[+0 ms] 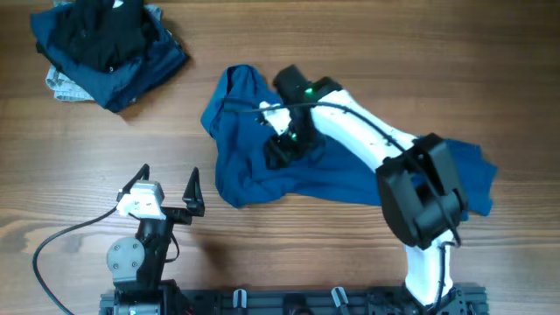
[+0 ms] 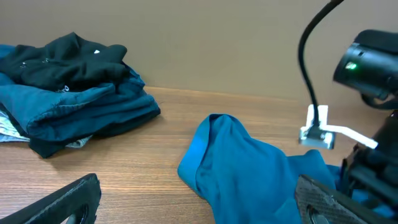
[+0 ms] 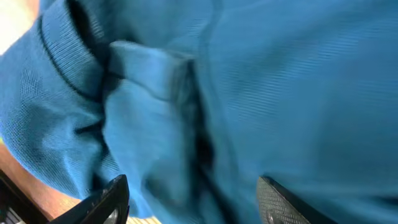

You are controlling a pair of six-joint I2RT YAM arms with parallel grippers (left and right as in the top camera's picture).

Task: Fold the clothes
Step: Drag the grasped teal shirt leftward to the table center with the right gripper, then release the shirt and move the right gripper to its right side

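A blue shirt (image 1: 262,166) lies crumpled across the middle of the wooden table; it also shows in the left wrist view (image 2: 249,168). My right gripper (image 1: 282,147) is down on the shirt's left part. In the right wrist view its fingers (image 3: 193,199) are open with blue cloth (image 3: 249,81) filling the gap between them. My left gripper (image 1: 168,188) is open and empty at the front left, left of the shirt, and its fingers (image 2: 199,202) are clear of the shirt's edge.
A pile of dark blue and black clothes (image 1: 109,44) sits at the back left corner; it also shows in the left wrist view (image 2: 68,87). The right arm (image 1: 376,149) and its cable lie over the shirt.
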